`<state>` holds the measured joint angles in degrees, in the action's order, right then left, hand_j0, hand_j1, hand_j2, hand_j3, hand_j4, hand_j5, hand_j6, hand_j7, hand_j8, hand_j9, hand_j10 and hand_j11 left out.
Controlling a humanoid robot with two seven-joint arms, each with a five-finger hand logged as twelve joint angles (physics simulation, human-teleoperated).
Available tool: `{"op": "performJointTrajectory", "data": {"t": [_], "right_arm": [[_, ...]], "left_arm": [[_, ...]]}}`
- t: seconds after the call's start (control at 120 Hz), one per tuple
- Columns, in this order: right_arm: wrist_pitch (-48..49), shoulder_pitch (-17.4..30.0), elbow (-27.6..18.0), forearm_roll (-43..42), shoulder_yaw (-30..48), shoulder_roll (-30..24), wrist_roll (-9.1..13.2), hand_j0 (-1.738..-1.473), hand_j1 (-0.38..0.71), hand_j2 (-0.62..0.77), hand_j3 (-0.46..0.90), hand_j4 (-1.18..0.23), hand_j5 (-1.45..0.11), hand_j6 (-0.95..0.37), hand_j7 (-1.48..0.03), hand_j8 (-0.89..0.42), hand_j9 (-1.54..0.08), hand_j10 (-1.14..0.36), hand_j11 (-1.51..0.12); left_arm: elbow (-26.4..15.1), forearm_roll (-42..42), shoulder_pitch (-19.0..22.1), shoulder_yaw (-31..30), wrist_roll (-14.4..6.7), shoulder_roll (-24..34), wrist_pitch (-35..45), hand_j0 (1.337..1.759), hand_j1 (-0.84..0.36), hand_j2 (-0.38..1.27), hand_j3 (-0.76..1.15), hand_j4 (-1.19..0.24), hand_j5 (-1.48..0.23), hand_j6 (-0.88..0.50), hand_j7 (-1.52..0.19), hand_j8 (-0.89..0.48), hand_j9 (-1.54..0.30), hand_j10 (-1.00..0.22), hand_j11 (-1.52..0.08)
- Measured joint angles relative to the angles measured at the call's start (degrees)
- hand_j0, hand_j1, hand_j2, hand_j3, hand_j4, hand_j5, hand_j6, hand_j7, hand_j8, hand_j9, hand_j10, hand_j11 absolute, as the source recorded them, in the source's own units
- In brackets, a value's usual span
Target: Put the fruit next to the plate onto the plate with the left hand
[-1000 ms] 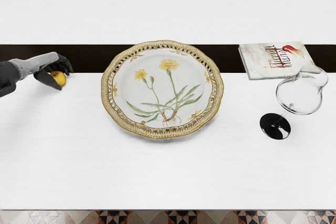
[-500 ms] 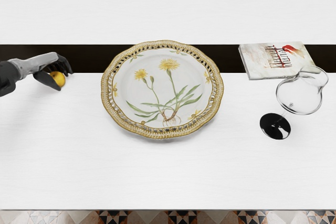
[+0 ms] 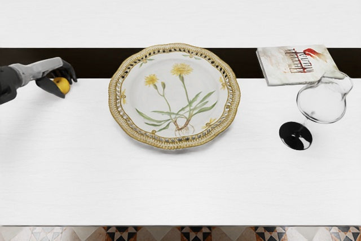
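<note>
White table (image 3: 180,184) fills the view, and the big plate (image 3: 206,80) sits in the middle of it, gold-rimmed, painted with yellow flowers, its far edge hanging over a dark band (image 3: 90,60) that runs across behind. Off to the right, a book (image 3: 296,64) lies flat by that band, and just in front of it a glass (image 3: 321,101) stands upright on its black foot.

Now over to the far left: the left arm (image 3: 17,76) comes in from the edge, and the left hand (image 3: 56,76) is closed in a narrow grip around the fruit (image 3: 62,85). Dark fingers (image 3: 69,71) curl over the top, and the thumb wraps in front and below. The fruit is small and yellow, only partly showing between them, right at the table's back edge and well apart from the plate's left rim. It looks near round, so there is no telling its long axis or which way it points. Whether it touches the table is also unclear.
</note>
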<state>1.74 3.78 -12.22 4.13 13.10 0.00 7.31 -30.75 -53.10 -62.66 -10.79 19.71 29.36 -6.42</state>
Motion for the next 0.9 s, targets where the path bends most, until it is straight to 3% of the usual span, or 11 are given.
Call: {"op": "performJointTrajectory", "data": {"t": [0.317,0.9], "right_arm": [[0.01,0.0,0.0,0.0,0.0,0.0,0.01,-1.658,-0.32,-0.01,0.0,-0.03,-0.03,-0.03,-0.03,-0.03,-0.03,-0.03,-0.03],[0.01,0.0,-0.07,0.0,0.0,0.0,0.0,-1.658,-0.32,-0.01,0.0,-0.03,-0.03,-0.03,-0.03,-0.03,-0.03,-0.03,-0.03]], "left_arm": [[-0.14,-0.05,0.0,-0.07,-0.03,0.08,0.05,1.653,-0.27,0.17,0.0,-0.65,-0.83,-0.61,-0.84,-0.44,-0.85,-0.51,-0.87],[-2.19,0.02,-2.41,-0.06,-0.04,0.61,-3.73,1.656,-0.3,0.4,0.0,-0.68,-0.87,-0.68,-0.87,-0.52,-0.88,-0.55,-0.89]]}}
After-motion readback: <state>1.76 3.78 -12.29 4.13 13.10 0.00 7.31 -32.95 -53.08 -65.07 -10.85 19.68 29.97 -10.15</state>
